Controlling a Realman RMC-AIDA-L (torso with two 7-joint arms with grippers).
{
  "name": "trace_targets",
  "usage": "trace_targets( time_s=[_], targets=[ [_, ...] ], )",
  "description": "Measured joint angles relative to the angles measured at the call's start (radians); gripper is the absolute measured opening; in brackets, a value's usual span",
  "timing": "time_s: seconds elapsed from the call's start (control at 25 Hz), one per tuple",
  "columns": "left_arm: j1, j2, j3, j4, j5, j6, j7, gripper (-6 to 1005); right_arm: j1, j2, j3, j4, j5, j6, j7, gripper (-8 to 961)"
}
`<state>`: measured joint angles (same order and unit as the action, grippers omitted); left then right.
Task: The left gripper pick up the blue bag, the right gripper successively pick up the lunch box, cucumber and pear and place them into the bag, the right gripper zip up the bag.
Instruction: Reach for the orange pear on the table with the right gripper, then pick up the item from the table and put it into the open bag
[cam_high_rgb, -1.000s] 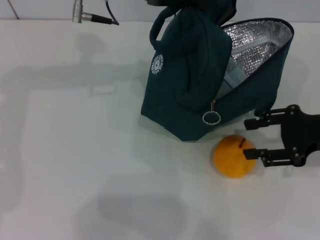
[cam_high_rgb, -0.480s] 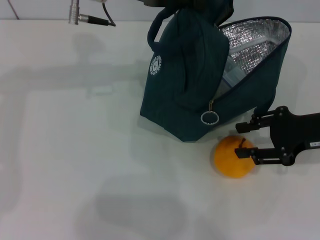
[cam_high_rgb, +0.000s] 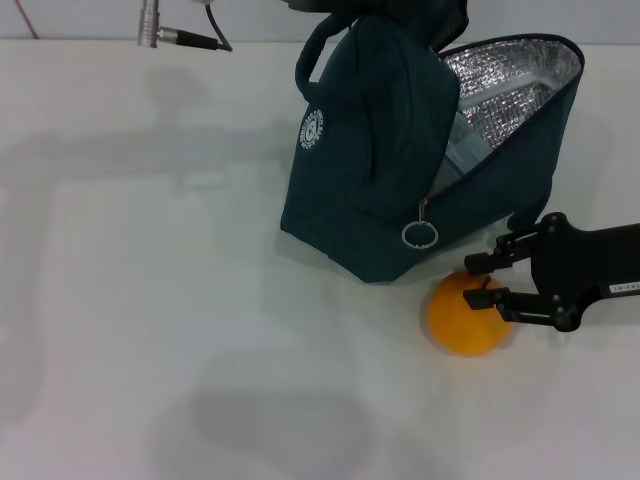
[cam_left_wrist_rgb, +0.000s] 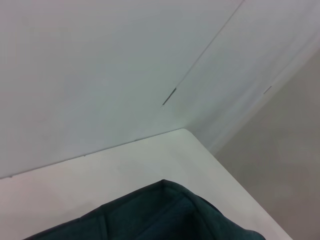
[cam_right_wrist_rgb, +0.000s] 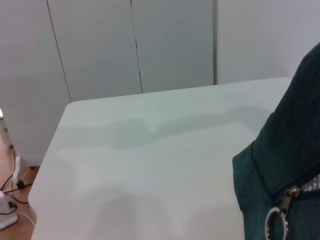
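the right gripper (cam_high_rgb: 488, 282) sits with jaws open around the stem end of the pear (cam_high_rgb: 467, 314), holding nothing yet. the pear rests on the tabletop (cam_high_rgb: 150, 300) just beside the blue bag (cam_high_rgb: 380, 170) — best to close squarely on its stem, then lift clear before swinging over the foil-lined mouth.

A corner of the blue bag (cam_right_wrist_rgb: 287, 165) with its ring zip pull (cam_right_wrist_rgb: 276, 223) sits on a white table (cam_right_wrist_rgb: 150, 165); grey cabinets (cam_right_wrist_rgb: 110, 45) stand behind.
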<state>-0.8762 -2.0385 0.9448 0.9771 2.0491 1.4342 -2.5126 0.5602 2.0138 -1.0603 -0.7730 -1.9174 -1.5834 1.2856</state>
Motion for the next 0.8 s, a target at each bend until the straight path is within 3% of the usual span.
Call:
trace_targets(
  time_s=[0.4,0.8],
  targets=[
    [0.004,0.0,-0.012,0.0,-0.001,0.0,0.002,36,0.0,0.0,-0.011,0.0,0.011,0.027,-0.002,220],
    [0.003,0.0,-0.012,0.0,-0.002,0.0,0.003,36,-0.016,-0.007,-0.005,-0.01,0.079,0.024,-0.001,108]
  ],
)
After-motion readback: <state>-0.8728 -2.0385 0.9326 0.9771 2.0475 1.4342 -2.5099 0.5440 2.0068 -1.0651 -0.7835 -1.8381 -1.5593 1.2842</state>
